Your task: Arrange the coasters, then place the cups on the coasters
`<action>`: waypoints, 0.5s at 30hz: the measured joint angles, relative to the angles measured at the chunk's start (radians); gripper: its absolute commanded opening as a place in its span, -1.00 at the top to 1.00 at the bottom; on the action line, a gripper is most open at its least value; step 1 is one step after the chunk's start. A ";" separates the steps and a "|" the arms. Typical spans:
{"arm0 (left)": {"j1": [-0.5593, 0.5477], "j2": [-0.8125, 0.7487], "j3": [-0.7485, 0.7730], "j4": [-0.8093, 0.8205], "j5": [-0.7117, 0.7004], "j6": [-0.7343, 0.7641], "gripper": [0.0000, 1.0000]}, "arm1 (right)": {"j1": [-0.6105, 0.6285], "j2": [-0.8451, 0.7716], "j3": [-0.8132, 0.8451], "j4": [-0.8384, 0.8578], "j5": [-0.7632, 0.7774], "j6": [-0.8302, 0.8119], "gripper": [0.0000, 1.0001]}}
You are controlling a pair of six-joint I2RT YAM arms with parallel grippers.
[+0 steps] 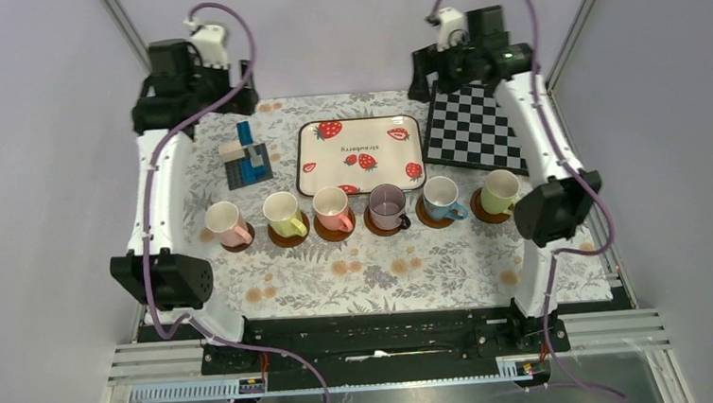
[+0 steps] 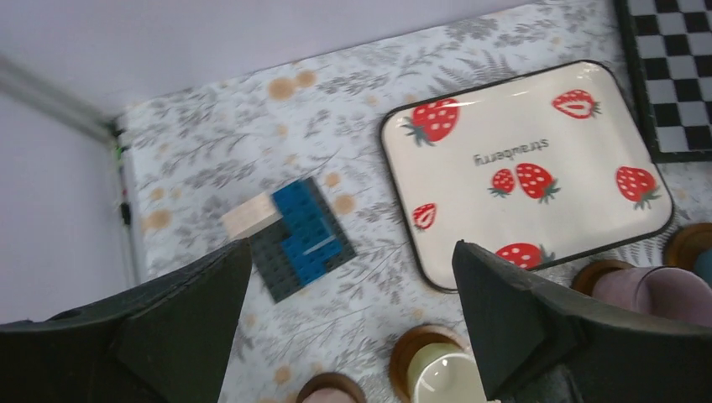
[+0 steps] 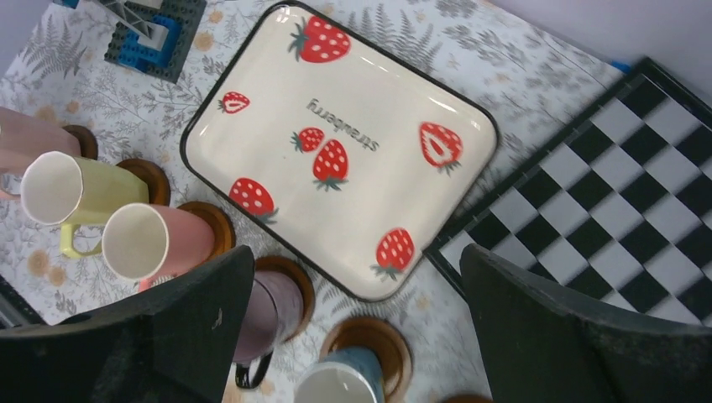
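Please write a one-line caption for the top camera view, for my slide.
Six cups stand in one row, each on its own coaster, beside the strawberry tray.

Six small ceramic handled mugs, all but the mauve-grey one with whitish insides, stand upright in one row along the near side of the white strawberry-printed tray (image 1: 367,132). Each sits on its own round flat brown wooden coaster (image 1: 240,243), whose rim shows at the mug's base. The pale pink mug (image 1: 226,220) and yellow-green mug (image 1: 281,211) stand past the tray's left corner. The pink mug (image 1: 331,206) and mauve-grey mug (image 1: 388,204) stand directly before the tray. The light blue mug (image 1: 440,196) and green mug (image 1: 500,190) stand past its right corner.
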 measured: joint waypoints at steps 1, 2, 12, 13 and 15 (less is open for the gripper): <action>0.035 -0.013 0.006 -0.012 0.006 0.000 -0.98 | -0.034 -0.037 -0.030 0.002 -0.023 0.000 -0.99; 0.072 -0.027 0.006 -0.029 0.016 0.000 -0.98 | -0.072 -0.076 -0.066 0.002 -0.045 0.000 -0.99; 0.235 -0.227 -0.315 -0.099 0.102 0.003 -0.98 | -0.372 -0.390 -0.667 0.154 -0.155 -0.013 -0.99; 0.237 -0.248 -0.352 -0.101 0.102 0.000 -0.98 | -0.375 -0.403 -0.711 0.160 -0.156 -0.016 -0.99; 0.238 -0.293 -0.428 -0.090 0.102 -0.012 -0.98 | -0.376 -0.428 -0.795 0.184 -0.160 -0.025 -0.99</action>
